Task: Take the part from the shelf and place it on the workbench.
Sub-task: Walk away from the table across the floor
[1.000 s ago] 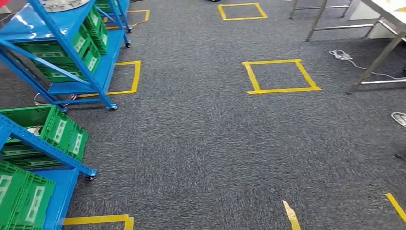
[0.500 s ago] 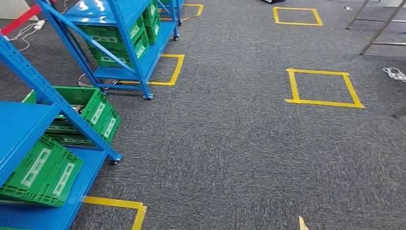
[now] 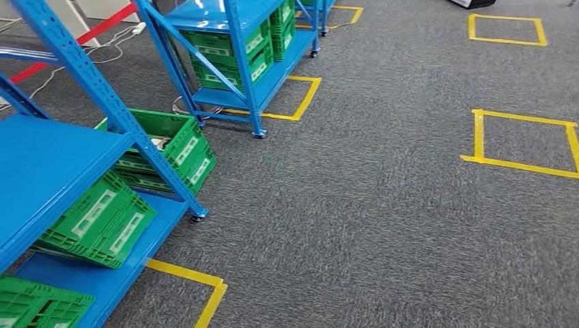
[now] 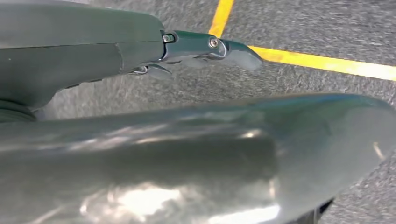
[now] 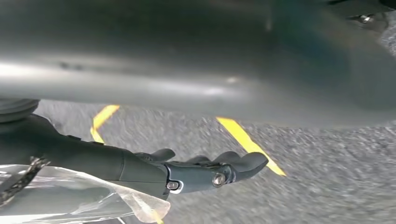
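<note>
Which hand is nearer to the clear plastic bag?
Right. The bag lies against the right hand; the left hand hangs over carpet and yellow tape, apart from it.

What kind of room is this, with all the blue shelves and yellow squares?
Probably a workshop or storeroom set up for robot practice. Blue metal shelves on little wheels hold green plastic crates, and yellow tape squares mark spots on the grey carpet.

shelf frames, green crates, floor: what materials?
Shelf frames: likely painted steel, glossy blue, perforated uprights. Green crates: moulded plastic by the look, ribbed lattice walls. Floor: grey short-pile carpet, speckled texture, with yellow tape squares.
</note>
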{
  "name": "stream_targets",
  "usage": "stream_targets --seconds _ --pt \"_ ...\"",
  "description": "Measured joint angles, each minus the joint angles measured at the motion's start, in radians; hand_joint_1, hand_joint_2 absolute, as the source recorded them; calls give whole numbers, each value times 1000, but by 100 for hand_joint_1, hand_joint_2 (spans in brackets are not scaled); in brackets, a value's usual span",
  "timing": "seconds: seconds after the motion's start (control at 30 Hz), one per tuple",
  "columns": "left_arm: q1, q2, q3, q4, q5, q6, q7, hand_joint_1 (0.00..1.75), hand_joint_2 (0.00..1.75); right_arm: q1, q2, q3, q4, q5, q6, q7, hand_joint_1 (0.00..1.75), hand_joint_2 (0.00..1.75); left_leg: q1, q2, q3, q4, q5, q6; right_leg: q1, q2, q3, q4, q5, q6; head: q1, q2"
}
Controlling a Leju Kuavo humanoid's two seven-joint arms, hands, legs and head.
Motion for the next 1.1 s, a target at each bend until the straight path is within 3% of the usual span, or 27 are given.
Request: stream_targets --seconds 0.07,0.1,0.17,0.23,0.27,0.3,0.37,0.4,0.43,0.5,0.53,0.57,0.6,0.63,0.67,0.73,0.8,0.87,0.9,0.97,1.0,1.07,1.1 --pt "-3 -2 0 4 2 0 0 0 0 -9 0 20 6 0 0 0 0 0 1 16 -49 110 -40 0 7 -34 -4 0 -4 -6 0 0" --pt "-2 -3 0 6 2 0 0 0 0 -13 -1 29 9 1 1 0 0 0 0 18 -52 120 -34 1 9 -51 -5 0 -6 -8 0 0" --pt "1 -3 -1 9 2 0 1 0 0 -21 -1 42 12 4 1 0 0 0 -3 33 -1 29 23 11 14 -80 1 0 -13 -9 0 0" --pt "0 -3 -1 10 2 0 3 0 0 -30 -1 54 12 7 0 2 0 0 -15 88 68 -101 68 27 18 -105 11 1 -21 -4 0 0" --pt "0 -3 -1 10 3 0 4 0 0 -35 -1 60 12 10 -2 3 0 0 -21 108 86 -138 76 34 20 -117 15 1 -24 -1 1 0" --pt "-1 -3 -1 11 5 0 5 0 0 -40 -2 66 12 14 -3 6 0 0 -26 116 91 -153 75 40 21 -130 21 1 -26 3 1 0" --pt "1 -5 -2 12 12 0 3 0 0 -50 -4 76 12 24 -7 11 0 0 -26 91 89 -162 83 49 20 -151 29 -1 -29 12 0 0" --pt "2 -6 -2 13 16 0 1 0 0 -54 -5 80 12 30 -9 14 0 0 -23 79 90 -168 88 54 19 -141 30 4 -36 16 2 0" --pt "2 -8 -3 13 18 0 -1 0 0 -57 -7 85 12 37 -11 16 0 0 -19 66 92 -175 93 59 17 -114 19 26 -52 21 5 0" --pt "-3 -12 -3 14 20 0 -6 0 0 -64 -11 98 14 49 -14 24 0 0 -14 41 92 -180 98 63 13 -40 -35 136 -107 28 12 0" --pt "-6 -14 -3 15 21 0 -7 0 0 -67 -13 105 15 55 -15 27 0 0 -13 27 90 -180 98 64 11 -18 -73 208 -133 31 14 0" --pt "-8 -17 -3 15 21 0 -8 0 0 -68 -14 111 16 59 -15 30 0 0 -12 13 90 -180 98 64 9 -9 -105 264 -145 34 14 0" --pt "-8 -20 -3 16 20 0 -9 0 0 -68 -15 117 17 62 -16 33 0 0 -11 -1 92 -180 98 64 8 -7 -122 285 -138 36 14 0" --pt "-9 -22 -4 17 19 0 -9 0 0 -70 -15 121 18 66 -15 36 0 0 -10 -16 94 -179 97 62 6 -5 -121 266 -110 38 13 0" --pt "-9 -25 -3 18 17 0 -9 0 0 -72 -16 126 19 68 -14 40 0 0 -8 -31 97 -178 95 59 3 2 -100 208 -65 40 13 0" --pt "-10 -28 -3 20 13 0 -8 0 0 -78 -17 135 19 75 -8 53 0 0 -5 -58 98 -171 89 48 -6 51 -45 75 -3 46 14 0" --pt "-11 -28 -2 21 7 0 -3 0 0 -85 -17 143 20 83 -5 60 0 0 -4 -82 87 -164 89 34 -10 89 -17 19 3 43 16 0" --pt "-8 -29 -2 22 0 0 5 0 0 -92 -18 152 21 93 -4 56 0 0 -1 -105 76 -162 94 21 -8 71 -14 17 3 31 16 0" --pt "-6 -29 -2 22 -3 0 8 0 0 -96 -17 155 22 99 -2 54 0 0 -1 -96 71 -156 89 16 -8 58 -14 15 4 25 16 0" --pt "-7 -29 -2 22 -7 0 12 0 0 -102 -17 162 23 116 4 59 0 0 -3 -44 43 -95 52 8 -9 29 -13 11 5 10 8 0" --pt "-9 -29 -2 22 -9 0 14 0 0 -104 -17 164 23 127 8 66 0 0 -4 -11 14 -35 21 5 -6 13 -13 11 4 5 5 0" --pt "-14 -29 -2 22 -9 0 16 0 0 -106 -17 171 23 152 14 80 0 0 -2 15 -49 97 -31 1 0 -20 -13 11 1 -2 2 0" --pt "-14 -29 -3 22 -9 0 17 0 0 -107 -17 174 23 163 16 86 0 0 -2 18 -65 131 -35 2 2 -37 -13 11 -1 -3 2 0"
